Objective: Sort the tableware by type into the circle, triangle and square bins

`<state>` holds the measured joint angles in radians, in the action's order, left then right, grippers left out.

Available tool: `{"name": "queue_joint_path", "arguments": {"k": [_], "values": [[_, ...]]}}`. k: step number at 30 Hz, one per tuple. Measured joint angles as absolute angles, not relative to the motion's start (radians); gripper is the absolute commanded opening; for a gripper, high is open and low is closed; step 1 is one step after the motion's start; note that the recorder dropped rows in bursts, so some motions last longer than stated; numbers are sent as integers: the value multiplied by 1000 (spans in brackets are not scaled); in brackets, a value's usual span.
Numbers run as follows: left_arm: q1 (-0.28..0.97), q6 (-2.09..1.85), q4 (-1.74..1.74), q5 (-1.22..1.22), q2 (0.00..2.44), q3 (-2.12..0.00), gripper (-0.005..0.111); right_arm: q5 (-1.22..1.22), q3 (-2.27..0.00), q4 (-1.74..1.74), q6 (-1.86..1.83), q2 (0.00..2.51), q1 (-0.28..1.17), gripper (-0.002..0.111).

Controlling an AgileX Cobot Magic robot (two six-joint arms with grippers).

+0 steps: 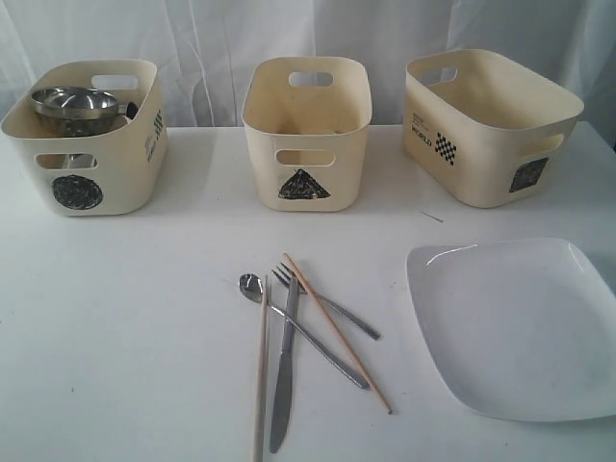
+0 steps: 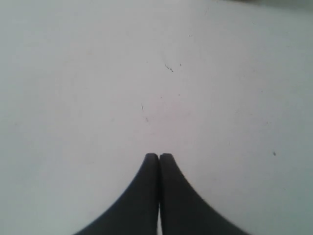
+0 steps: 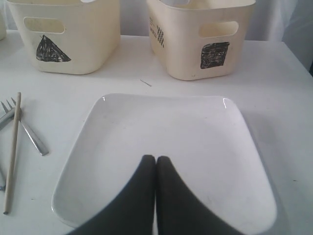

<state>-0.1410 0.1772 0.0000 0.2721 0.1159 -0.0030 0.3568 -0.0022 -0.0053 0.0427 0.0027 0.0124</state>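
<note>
At lower centre of the exterior view lies the main hazard. The spoon (image 1: 252, 285), fork (image 1: 332, 306), knife (image 1: 283, 385) and two chopsticks (image 1: 261, 375) are crossed in one heap on the bench (image 1: 125, 337). One chopstick runs diagonally across the fork and spoon handles, so lifting any single piece would likely drag or flick its neighbours. Thin, flat steel also gives a claw little to bite on.

At lower right, the large white plate (image 1: 520, 327) lies flat with its rim low on the bench. Against the square bin's mouth it looks broad, so it may jam or need tilting, and its glossy edge could slip.

The left claw (image 2: 159, 156) is clenched and empty over bare bench, with no task item beneath it. The right claw (image 3: 155, 159) is likewise clenched and empty, poised over the plate (image 3: 195, 137); whether they touch cannot be told. Both must release before any grasp.

Across the upper frame, left to right:
- **Circle bin (image 1: 82, 178):** holds a steel bowl (image 1: 74, 101) atop other steel ware that cannot be identified.
- **Triangle bin (image 1: 306, 144):** shows nothing inside.
- **Square bin (image 1: 491, 144):** its interior is only partly seen.

Nothing stands between the heap or the plate and the bins.
</note>
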Motion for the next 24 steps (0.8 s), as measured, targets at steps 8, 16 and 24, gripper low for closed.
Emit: {"name": "queue_joint_path", "arguments": {"k": [8, 16, 24], "values": [[-173, -92, -107, 314, 8, -3, 0, 359, -2, -5, 43, 3, 12, 0], [-173, -24, -161, 336, 5, -5, 0, 359, -2, -5, 44, 3, 12, 0], [-173, -24, -161, 336, 5, -5, 0, 359, -2, -5, 44, 3, 12, 0]]}}
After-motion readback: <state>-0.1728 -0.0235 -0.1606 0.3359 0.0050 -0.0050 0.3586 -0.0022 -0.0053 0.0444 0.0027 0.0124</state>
